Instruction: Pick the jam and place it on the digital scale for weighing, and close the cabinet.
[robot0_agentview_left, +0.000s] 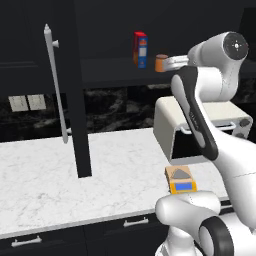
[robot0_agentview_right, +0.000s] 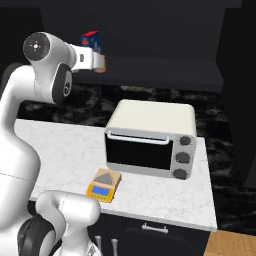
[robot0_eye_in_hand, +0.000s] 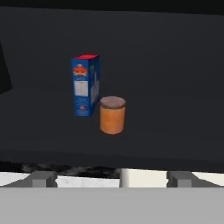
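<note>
The cabinet door (robot0_agentview_left: 75, 90) stands swung open at the left, its long silver handle (robot0_agentview_left: 56, 85) facing the room. On the shelf inside, the red and blue box (robot0_eye_in_hand: 85, 85) stands upright, and just to its right sits the jam (robot0_eye_in_hand: 112, 115), untouched and apart from the box. The gripper (robot0_eye_in_hand: 111, 177) faces the jar with its fingers spread wide, holding nothing (the reach for the jam looks to be the step in hand). The next move calls for going straight in until the fingers straddle the jar, without nudging the box. Further right, down on the counter, the digital scale (robot0_agentview_left: 180, 181) waits bare beside the toaster oven (robot0_agentview_right: 150, 140).
</note>
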